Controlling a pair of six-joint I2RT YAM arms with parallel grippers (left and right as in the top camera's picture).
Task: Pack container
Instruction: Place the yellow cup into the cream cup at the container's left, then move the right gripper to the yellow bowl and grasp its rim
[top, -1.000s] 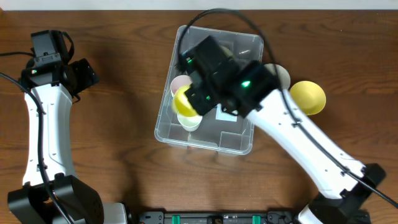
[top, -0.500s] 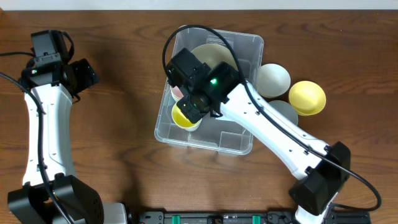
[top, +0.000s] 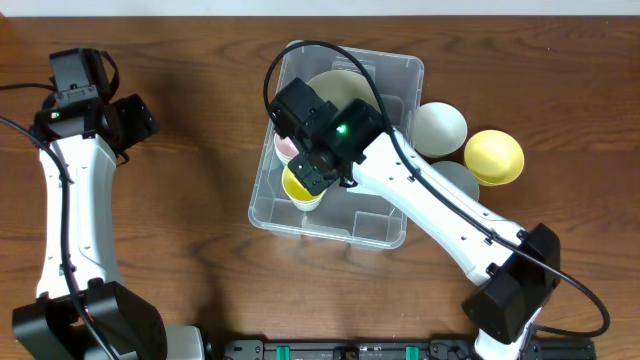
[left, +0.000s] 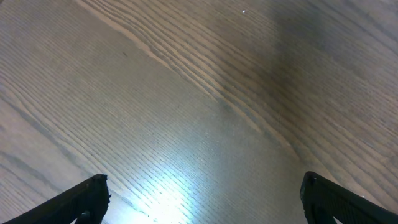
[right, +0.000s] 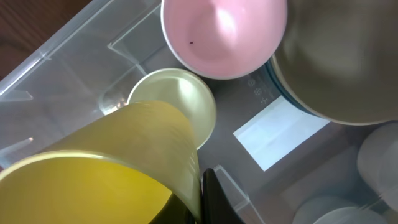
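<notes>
Overhead, the large clear rectangular plastic bin (top: 380, 225) is sitting on the brown wooden surface (top: 200, 200), holding a pink bowl (right: 224, 34) and a pale green cup (right: 177, 102). Right jaws are clenching a yellow plastic cup (right: 106, 168) over it; left jaws are hanging released. A white bowl (top: 440, 127) and a yellow bowl (top: 494, 156) are waiting outside.

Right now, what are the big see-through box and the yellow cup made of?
The container looks like clear, shiny plastic: the wooden table shows through its walls. The yellow cup looks like smooth, solid-coloured plastic with a soft sheen, but that is a guess.
</notes>
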